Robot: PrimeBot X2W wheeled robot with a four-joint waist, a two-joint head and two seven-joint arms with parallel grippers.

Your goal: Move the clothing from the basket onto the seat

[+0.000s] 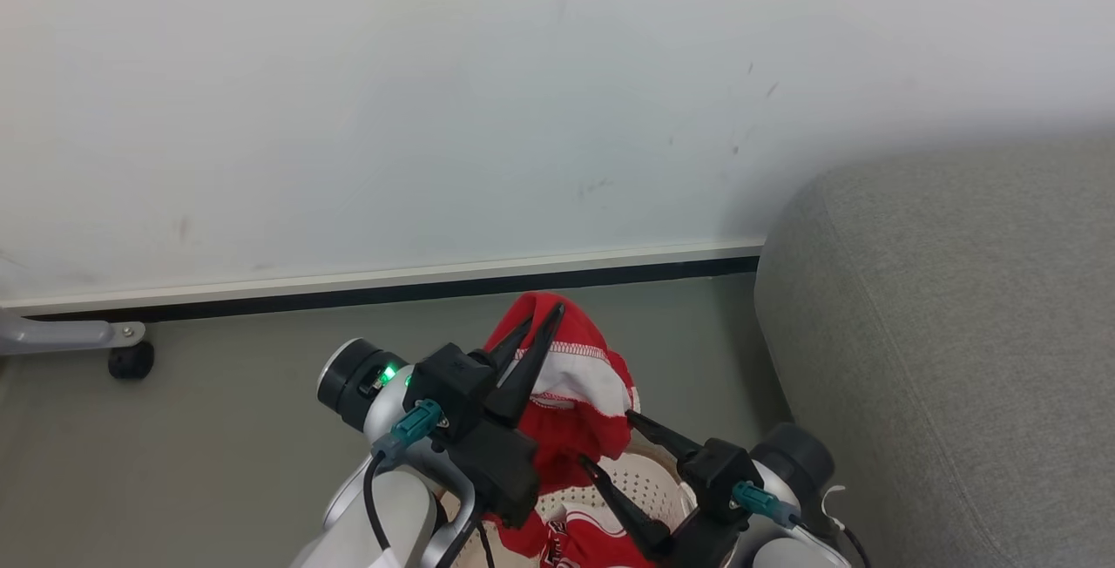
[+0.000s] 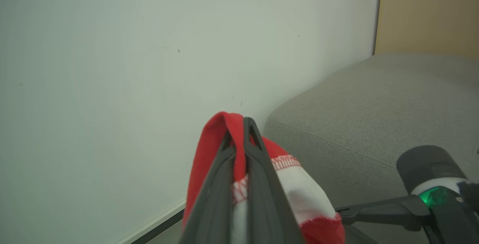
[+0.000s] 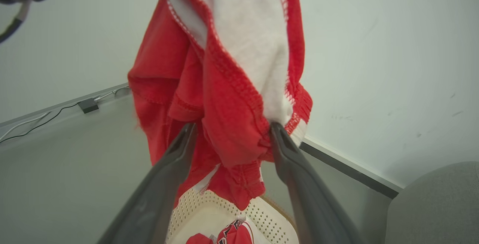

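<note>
Head view: left gripper (image 1: 542,317) pressed together on a fold of the red sports garment with white panel (image 1: 579,385), which hangs lifted above the oval cream-white perforated plastic basket (image 1: 649,481). Right gripper (image 1: 605,438) spread at the garment's lower part. Second red garment (image 1: 571,546) lies in the basket. Large grey fabric seat (image 1: 949,333) just right.
Left wrist view: fingers (image 2: 258,161) together, pinching red cloth; seat (image 2: 374,101) beyond.
Right wrist view: right gripper (image 3: 232,126) wide apart, garment (image 3: 224,68) dangling between its tips, basket (image 3: 269,214) below.
</note>
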